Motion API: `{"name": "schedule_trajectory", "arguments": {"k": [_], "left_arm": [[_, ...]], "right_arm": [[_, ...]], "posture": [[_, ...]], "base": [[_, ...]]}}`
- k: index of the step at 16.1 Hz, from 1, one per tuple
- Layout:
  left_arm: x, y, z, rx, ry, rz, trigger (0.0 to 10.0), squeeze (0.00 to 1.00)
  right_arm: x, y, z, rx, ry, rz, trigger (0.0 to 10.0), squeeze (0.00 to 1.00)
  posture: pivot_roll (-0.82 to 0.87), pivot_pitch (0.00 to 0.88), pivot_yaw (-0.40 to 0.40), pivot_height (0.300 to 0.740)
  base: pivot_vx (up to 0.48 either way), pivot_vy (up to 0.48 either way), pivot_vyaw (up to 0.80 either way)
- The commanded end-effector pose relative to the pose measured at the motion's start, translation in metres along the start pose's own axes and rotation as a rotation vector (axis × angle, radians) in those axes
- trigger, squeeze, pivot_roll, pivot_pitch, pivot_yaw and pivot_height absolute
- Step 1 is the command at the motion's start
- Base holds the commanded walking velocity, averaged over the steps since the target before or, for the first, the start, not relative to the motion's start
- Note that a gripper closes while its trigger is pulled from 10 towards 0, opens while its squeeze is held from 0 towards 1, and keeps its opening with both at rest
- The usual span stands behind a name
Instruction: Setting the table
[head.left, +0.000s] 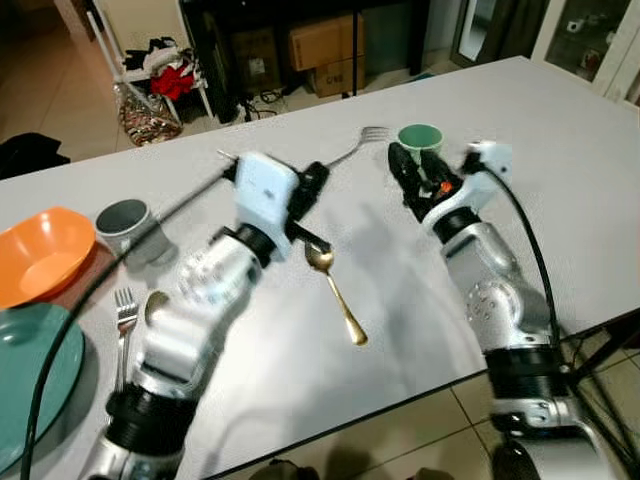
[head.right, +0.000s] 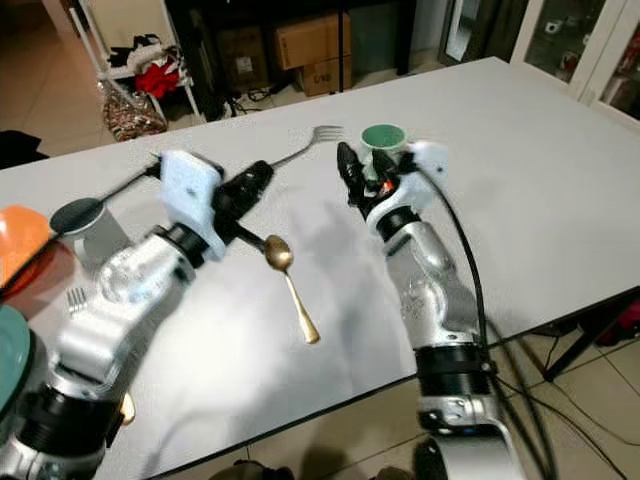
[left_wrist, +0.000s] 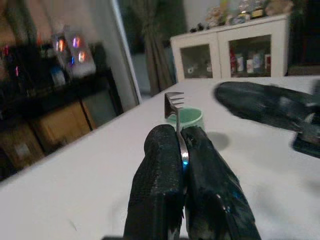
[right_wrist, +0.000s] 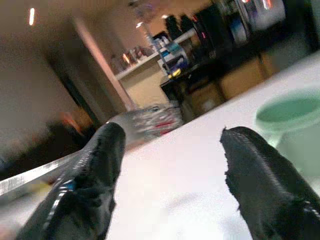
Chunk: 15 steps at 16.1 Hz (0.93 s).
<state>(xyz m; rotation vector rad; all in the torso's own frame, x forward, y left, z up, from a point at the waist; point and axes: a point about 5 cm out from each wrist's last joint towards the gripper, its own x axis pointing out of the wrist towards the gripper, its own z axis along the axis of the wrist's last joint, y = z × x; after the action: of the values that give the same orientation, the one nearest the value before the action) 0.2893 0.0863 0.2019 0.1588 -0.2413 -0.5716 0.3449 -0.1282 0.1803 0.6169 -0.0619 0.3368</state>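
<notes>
My left gripper (head.left: 317, 180) is shut on the handle of a silver fork (head.left: 357, 144), held well above the white table with its tines pointing toward a green cup (head.left: 420, 137). In the left wrist view the fork (left_wrist: 175, 107) sticks out from between the pressed fingers. My right gripper (head.left: 408, 172) hangs open just in front of the green cup (right_wrist: 292, 116), nothing between its fingers (right_wrist: 97, 165). A gold spoon (head.left: 336, 287) lies on the table below the left gripper.
At the table's left end stand an orange bowl (head.left: 40, 255), a grey cup (head.left: 126, 224) and a teal plate (head.left: 30, 372), with a second fork (head.left: 124, 318) beside the plate. The table's front edge (head.left: 400, 405) runs close to my body. Boxes (head.left: 325, 45) sit beyond the far edge.
</notes>
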Motion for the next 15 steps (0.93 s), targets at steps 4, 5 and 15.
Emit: {"name": "schedule_trajectory", "arguments": {"k": [4, 5, 15], "left_arm": [[-0.005, 0.002, 0.005, 0.109, -0.108, 0.035, 0.0, 0.00], [-0.006, 0.004, 0.004, 0.122, -0.115, 0.038, 0.0, 0.00], [-0.011, 0.004, 0.005, 0.060, -0.189, -0.020, 0.0, 0.00]], "right_arm": [[0.001, 0.018, 0.028, 0.481, 0.056, 0.148, 10.0, 0.00], [0.000, 0.021, 0.032, 0.513, 0.069, 0.193, 10.0, 0.00], [-0.001, 0.031, 0.035, 0.658, 0.250, 0.310, 10.0, 0.00]], "posture": [[-0.11, 0.016, 0.150, 0.740], [-0.11, 0.013, 0.148, 0.740], [-0.11, 0.020, 0.130, 0.740]], "base": [[0.000, 0.000, 0.00], [0.000, 0.000, 0.00], [0.000, 0.000, 0.00]]}}
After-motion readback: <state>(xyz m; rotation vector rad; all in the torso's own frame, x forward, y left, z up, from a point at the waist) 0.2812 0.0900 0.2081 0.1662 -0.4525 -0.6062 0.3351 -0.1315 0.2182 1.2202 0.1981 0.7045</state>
